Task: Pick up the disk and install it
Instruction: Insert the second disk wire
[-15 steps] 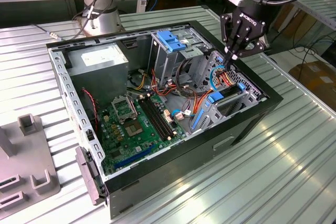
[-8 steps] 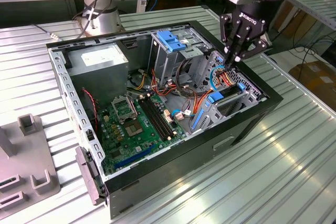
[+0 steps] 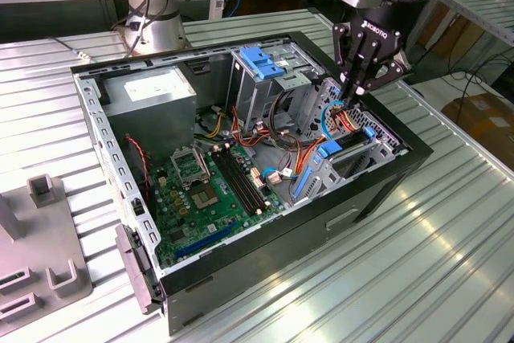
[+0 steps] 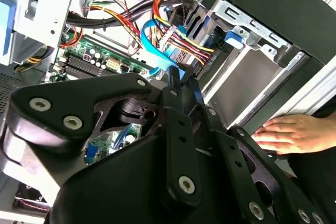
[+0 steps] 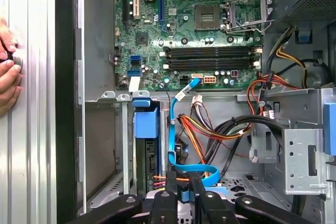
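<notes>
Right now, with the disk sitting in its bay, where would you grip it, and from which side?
Probably the blue rail end, its most exposed part. The disk stands on edge in the cage, with its flanks walled in. Come in through the case's open side, clear of the cables.

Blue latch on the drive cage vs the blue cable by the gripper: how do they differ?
1. Shape: the latch is a blocky moulded piece; the cable is a thin flat strip that bends in a loop.
2. Place: the latch sits on top of the cage, clear of the arm; the cable runs right under the gripper.
Shared: both are bright blue and inside the case.
</notes>
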`<action>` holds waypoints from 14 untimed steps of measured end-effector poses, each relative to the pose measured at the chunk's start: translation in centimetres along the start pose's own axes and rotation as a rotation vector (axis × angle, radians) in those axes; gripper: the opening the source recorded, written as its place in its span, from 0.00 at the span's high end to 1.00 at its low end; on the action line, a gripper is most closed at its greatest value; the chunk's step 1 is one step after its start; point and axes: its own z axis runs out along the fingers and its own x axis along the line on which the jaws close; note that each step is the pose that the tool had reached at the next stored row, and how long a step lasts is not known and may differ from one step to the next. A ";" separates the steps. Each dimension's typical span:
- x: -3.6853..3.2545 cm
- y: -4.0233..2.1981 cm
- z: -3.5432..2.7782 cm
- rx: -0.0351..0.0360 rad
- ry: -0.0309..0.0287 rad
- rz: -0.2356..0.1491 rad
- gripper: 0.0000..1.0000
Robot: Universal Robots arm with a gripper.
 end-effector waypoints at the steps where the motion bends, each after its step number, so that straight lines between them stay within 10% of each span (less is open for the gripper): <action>1: -0.02 0.00 0.12 0.0000 0.0026 0.000 0.76; 6: -0.11 -0.04 0.61 0.0004 0.0185 0.001 0.84; 11: 0.05 -0.05 0.79 0.0009 0.0174 0.000 0.84; 12: 0.20 -0.05 0.82 0.0008 0.0096 0.000 0.84; 14: 0.63 -0.06 0.92 0.0003 -0.0341 -0.002 0.84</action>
